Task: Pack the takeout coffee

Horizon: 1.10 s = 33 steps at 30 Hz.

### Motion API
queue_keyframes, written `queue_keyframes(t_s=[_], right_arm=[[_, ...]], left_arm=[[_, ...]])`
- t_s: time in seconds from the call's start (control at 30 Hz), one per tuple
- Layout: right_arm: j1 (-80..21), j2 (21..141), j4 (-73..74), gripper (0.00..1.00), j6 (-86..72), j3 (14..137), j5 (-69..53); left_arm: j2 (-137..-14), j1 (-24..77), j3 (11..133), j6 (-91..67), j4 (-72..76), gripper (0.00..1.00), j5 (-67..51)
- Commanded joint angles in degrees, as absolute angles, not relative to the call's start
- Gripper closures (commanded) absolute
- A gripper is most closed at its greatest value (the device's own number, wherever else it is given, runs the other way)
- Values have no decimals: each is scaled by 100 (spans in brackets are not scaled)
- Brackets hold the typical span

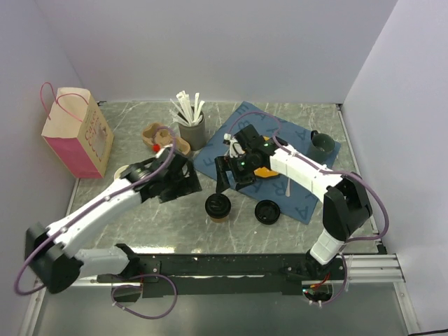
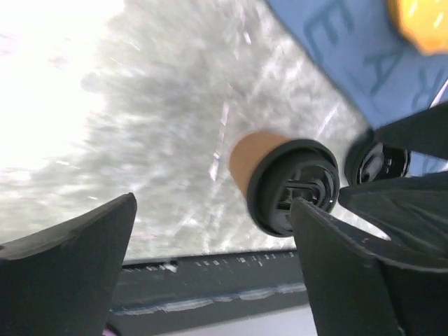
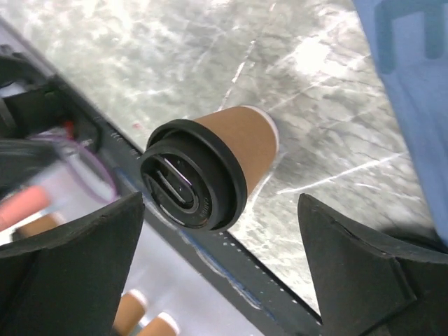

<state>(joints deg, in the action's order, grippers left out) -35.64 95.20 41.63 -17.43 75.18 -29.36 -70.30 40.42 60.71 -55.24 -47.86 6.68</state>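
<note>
The upright takeout coffee [image 1: 218,206] is flanked, untouched, for grasping by parted jaws: right gripper [image 1: 232,182] at 12 o'clock, left gripper [image 1: 180,180] at 10 o'clock

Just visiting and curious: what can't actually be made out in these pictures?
Orange thing: mostly under the right arm in the top view, cut off at the corner in the left wrist view.
Coffee cup: its lid hides the contents in every view.
Paper bag: its inside does not show from above.
Table: blurred and glare-washed in the left wrist view.
</note>
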Motion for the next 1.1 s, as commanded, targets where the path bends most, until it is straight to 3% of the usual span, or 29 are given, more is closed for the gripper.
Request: queue_keyframes(t_s=[0.0,0.27,0.9,1.07], right_arm=[[-4234,9220,4675,0,-2100,7971,-1566],[-4895,9588,5001,0,-2391,8472,-528],[-5607,10239,5344,0,-2584,8816,-9],[-5660,10204,5335,5,-2628,8710,175]], left_arm=[[-5908,4025,5968,-5625,-5204,0,2028],[-4519,4025,5283,-5432,-5018,3,2320],[-3929,4025,5054,-5203,-5159,3,2417],[-3938,4025,5001,-5159,-5107,3,2382]])
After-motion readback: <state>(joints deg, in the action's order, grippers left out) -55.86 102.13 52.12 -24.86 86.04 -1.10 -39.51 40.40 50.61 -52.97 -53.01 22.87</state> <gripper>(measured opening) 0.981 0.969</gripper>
